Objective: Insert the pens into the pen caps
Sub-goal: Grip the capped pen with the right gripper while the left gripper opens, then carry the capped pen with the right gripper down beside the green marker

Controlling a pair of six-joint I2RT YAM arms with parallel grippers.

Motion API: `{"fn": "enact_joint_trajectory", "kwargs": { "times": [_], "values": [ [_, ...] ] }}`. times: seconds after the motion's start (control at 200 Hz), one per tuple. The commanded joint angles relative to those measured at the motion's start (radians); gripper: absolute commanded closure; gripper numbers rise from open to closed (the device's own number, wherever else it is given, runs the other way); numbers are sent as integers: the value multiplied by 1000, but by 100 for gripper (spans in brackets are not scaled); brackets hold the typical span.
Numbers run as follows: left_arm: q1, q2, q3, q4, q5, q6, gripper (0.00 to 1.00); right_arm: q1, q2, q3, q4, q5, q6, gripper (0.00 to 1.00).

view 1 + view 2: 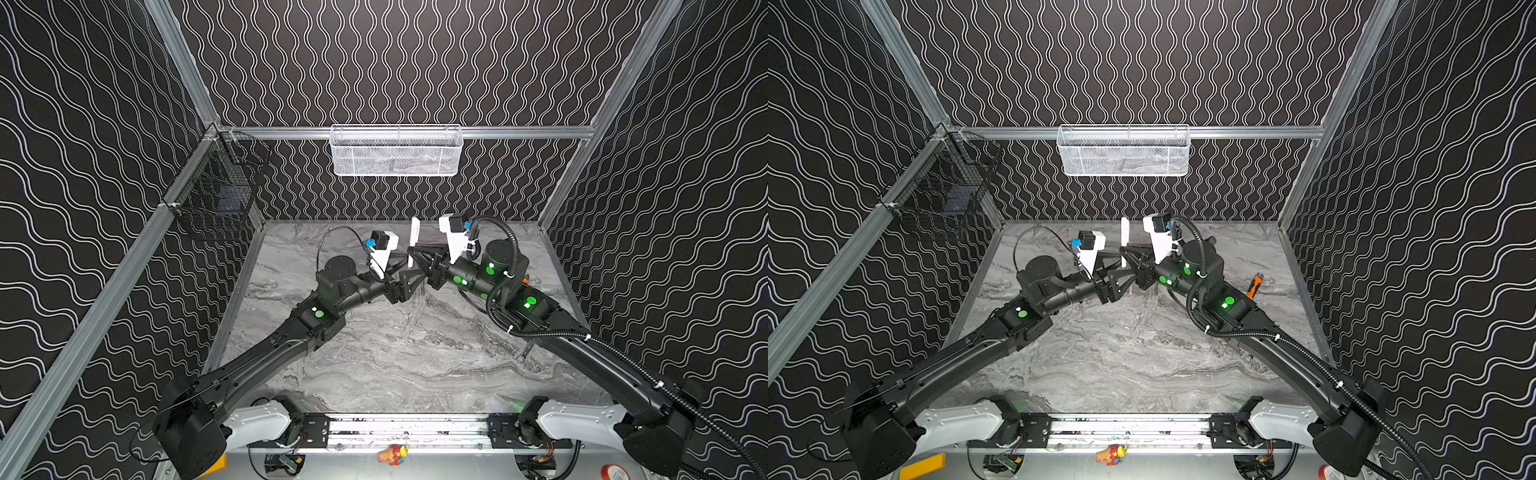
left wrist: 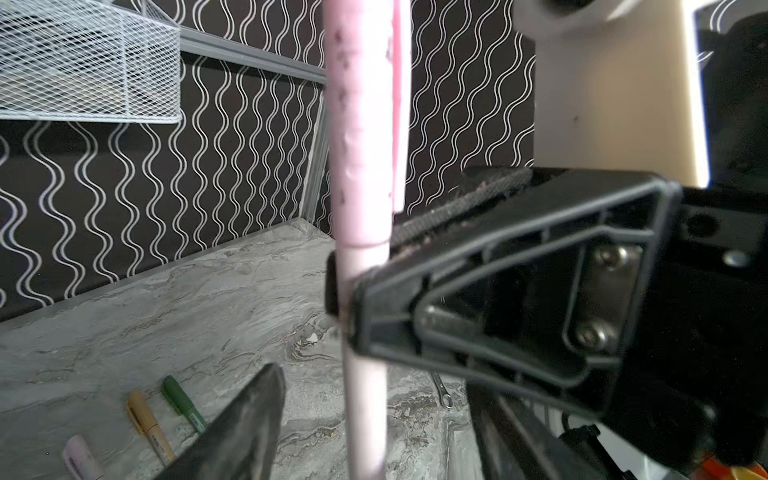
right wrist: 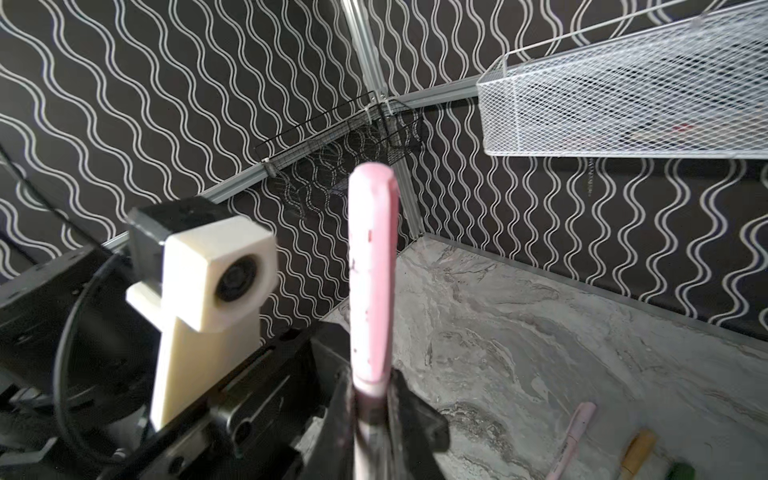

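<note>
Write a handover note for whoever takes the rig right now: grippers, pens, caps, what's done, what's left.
Left gripper: open, beside the upright pink pen, holding nothing.
Right gripper: shut on that pen's barrel, below its pink cap, which is on.
Table: second pink pen, tan pen and green pen lie side by side; all look capped.
Done: four caps on, as far as shows.
Left: check the held cap's seating, then lay the pen down.

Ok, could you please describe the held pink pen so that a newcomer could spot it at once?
Find the marble table's far middle. There the right gripper is shut on a capped pale pink pen. It alone stands upright in the air; the other pink pen lies flat on the table.
</note>
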Motion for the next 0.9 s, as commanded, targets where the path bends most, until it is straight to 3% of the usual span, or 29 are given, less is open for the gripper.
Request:
{"fn": "enact_joint_trajectory", "kwargs": {
  "times": [0.0,0.08,0.29,0.631,0.896],
  "values": [
    [2,-10,-7,28,-58,4,16,-25,20,41,31,84,12,93],
    [1,-25,-8,6,-115,4,10,-60,62,90,-23,97,21,93],
    [2,-57,4,-119,-427,-11,9,-199,234,154,-209,46,63,92],
    [2,-78,5,-128,-449,1,10,-390,609,198,-398,-72,109,91],
    [3,-88,8,-133,-443,16,10,-425,844,321,-491,-134,108,90]
  ]
}}
